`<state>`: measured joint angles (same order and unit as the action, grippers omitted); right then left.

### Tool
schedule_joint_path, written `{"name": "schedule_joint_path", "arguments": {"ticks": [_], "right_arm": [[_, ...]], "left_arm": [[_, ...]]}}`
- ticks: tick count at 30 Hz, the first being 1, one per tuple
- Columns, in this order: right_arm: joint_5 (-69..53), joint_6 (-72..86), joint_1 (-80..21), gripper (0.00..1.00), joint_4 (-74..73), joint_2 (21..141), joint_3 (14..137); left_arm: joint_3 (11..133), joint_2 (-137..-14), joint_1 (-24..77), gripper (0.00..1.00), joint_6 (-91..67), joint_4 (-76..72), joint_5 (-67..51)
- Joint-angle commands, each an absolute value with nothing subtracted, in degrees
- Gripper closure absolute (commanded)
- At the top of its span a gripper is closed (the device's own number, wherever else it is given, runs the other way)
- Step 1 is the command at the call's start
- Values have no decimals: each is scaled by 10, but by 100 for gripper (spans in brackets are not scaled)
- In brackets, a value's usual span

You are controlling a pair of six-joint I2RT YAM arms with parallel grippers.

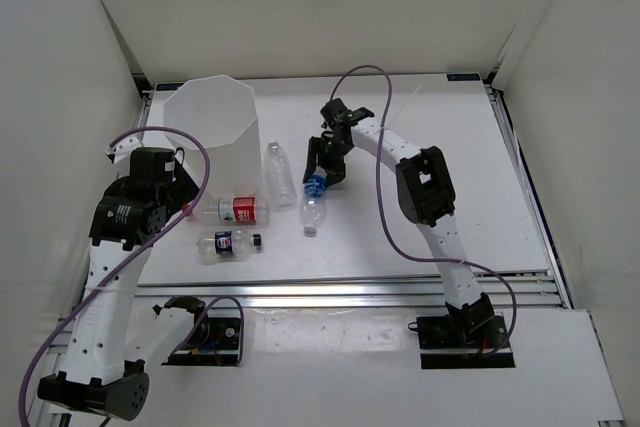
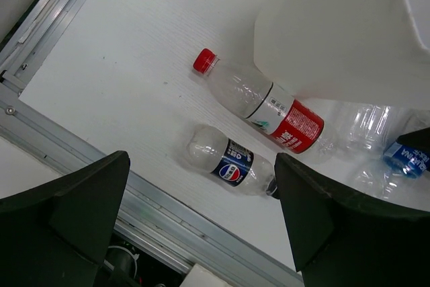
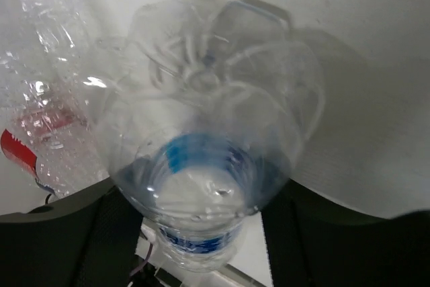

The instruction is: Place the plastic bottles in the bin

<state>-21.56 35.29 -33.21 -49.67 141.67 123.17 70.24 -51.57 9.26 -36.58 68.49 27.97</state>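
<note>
overhead view: the right gripper (image 1: 323,171) sits near the middle of the white table (image 1: 420,247), its fingers closed on the blue-labelled bottle (image 1: 314,203). it grips at the labelled end, and the bottle's neck and white cap point toward the bottom of the frame. from the right wrist camera the bottle fills the picture, with a dark finger (image 3: 111,233) pressed in at each lower side. i cannot tell whether the bottle rests on the table or is just off it.

just left of that gripper lies the unlabelled bottle (image 1: 280,175), on its side beside the bin (image 1: 210,132), which stands upright at the upper left of the table.

the left gripper (image 2: 201,230) hangs wide open and empty above the lower left part of the table. in its wrist view the dark-labelled bottle (image 2: 232,162) lies on its side between the two spread fingers, a little beyond them and not touched. the red-labelled bottle (image 2: 269,102) lies just past it, red cap toward the upper left of the frame, its side along the foot of the bin.

all four bottles are outside the bin.
</note>
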Motion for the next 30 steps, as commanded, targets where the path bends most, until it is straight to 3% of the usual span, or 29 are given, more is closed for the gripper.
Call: {"name": "schedule_joint_path", "arguments": {"ticks": [1, 2, 6, 11, 15, 19, 24, 26, 28, 29, 30], "right_arm": [[-199, 331, -309, 36, -512, 1326, 1198], [-199, 330, -298, 47, -512, 1299, 1190], [-199, 347, -286, 65, -512, 1173, 1252], [-232, 411, -291, 65, -371, 1121, 1339], [-232, 447, -323, 65, -284, 1199, 1463], [-214, 474, -370, 66, -149, 1238, 1463], [-121, 382, -430, 66, -53, 1263, 1476], [-90, 350, -451, 55, -31, 1271, 1476], [-60, 329, -456, 12, -17, 1278, 1491], [-53, 322, -456, 0, -24, 1272, 1503], [-41, 310, -456, 0, -24, 1253, 1503]], "left_arm": [[725, -513, 96, 0, -353, 671, 281], [725, -513, 96, 0, -353, 664, 290], [697, -490, 96, 0, -391, 649, 308], [632, -439, 96, 3, -435, 649, 274], [615, -427, 96, 0, -435, 663, 244], [620, -440, 96, 0, -420, 688, 216], [621, -446, 96, 0, -396, 719, 186], [621, -446, 96, 0, -381, 724, 167], [626, -440, 96, 0, -368, 724, 159], [632, -440, 96, 0, -361, 724, 159], [632, -440, 96, 0, -361, 724, 159]]}}
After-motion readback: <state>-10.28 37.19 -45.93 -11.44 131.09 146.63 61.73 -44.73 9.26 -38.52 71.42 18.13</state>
